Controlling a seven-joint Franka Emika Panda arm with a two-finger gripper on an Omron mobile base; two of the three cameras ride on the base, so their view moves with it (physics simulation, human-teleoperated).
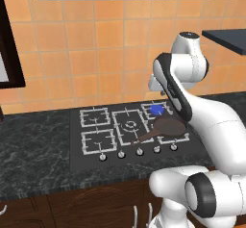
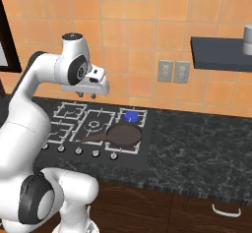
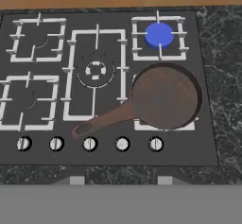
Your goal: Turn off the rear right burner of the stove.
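The stove (image 3: 208,124) is a flat black glass cooktop with silver grates, set in a dark marbled counter. Its rear right burner (image 3: 159,34) shows a bright blue flame disc, also visible in the base views (image 1: 156,109) (image 2: 131,116). Five small silver knobs (image 3: 89,144) run in a row along the stove's front edge. My gripper (image 3: 119,180) hangs well above the front of the stove, looking straight down, open with nothing between its fingers; from the right base camera the gripper (image 2: 87,96) is seen high above the left burners.
A brown frying pan (image 3: 165,95) sits on the front right burner, its handle (image 3: 101,121) reaching left-forward, ending just above the knob row. The large ringed burner (image 3: 96,70) is in the middle. An orange tiled wall (image 2: 133,55) stands behind, and a dark shelf (image 2: 219,54) at the right.
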